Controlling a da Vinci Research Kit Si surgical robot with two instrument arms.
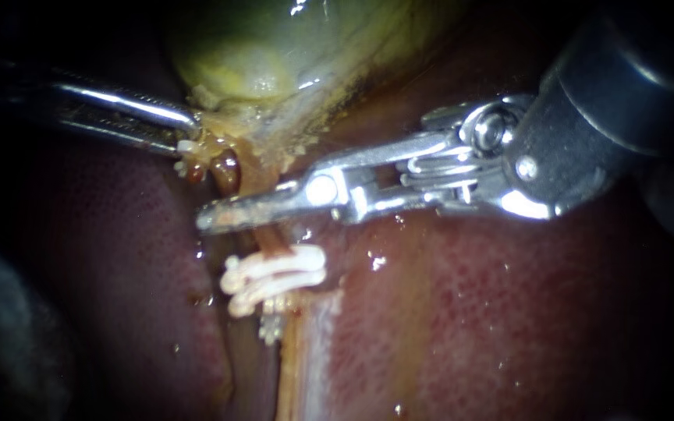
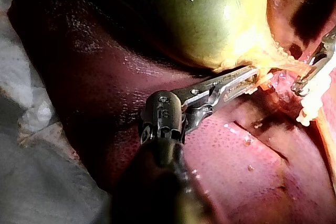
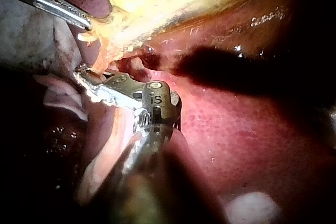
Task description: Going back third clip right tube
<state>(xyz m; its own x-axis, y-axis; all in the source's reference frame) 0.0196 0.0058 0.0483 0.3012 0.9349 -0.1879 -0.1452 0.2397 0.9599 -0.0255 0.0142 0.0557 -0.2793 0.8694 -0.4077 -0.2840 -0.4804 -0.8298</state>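
Liver [image 1: 509,312] bed, dark red, gallbladder [image 1: 274,47] at its upper edge. Endoscope: left instrument [image 1: 186,132], jaws clamped on gallbladder neck tissue; right instrument [image 1: 212,217], tip across the tube [image 1: 271,238], near the white clips [image 1: 274,277] on that tube, open or closed cannot tell. Left wrist: left instrument [image 2: 251,80] clamped under gallbladder [image 2: 210,19]. Right wrist: right instrument [image 3: 86,80], grip unclear
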